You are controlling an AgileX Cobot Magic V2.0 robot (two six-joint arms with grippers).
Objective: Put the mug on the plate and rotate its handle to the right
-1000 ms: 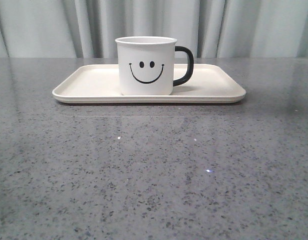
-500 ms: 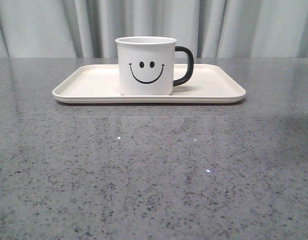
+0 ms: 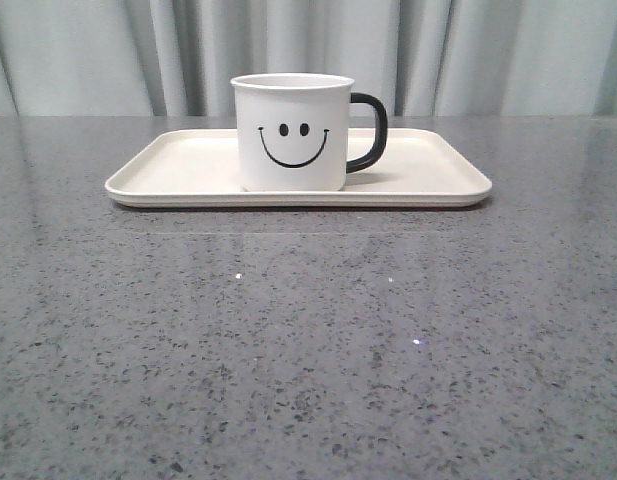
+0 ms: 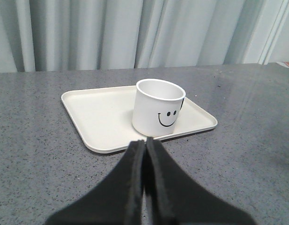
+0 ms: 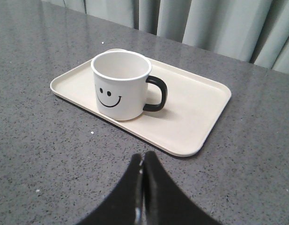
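Front view shows the mug (image 3: 292, 132) upright mid-plate (image 3: 178, 170), near its front edge, handle (image 3: 371, 131) pointing right — job looks finished. Left gripper (image 4: 145, 144) and right gripper (image 5: 142, 158) hang back, fingers pressed together, empty.

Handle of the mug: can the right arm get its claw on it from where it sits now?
Probably yes. The handle sticks out on the mug's right side over bare plate, and nothing lies on the table between it and the right claw. That claw is shut, so it would need opening first.
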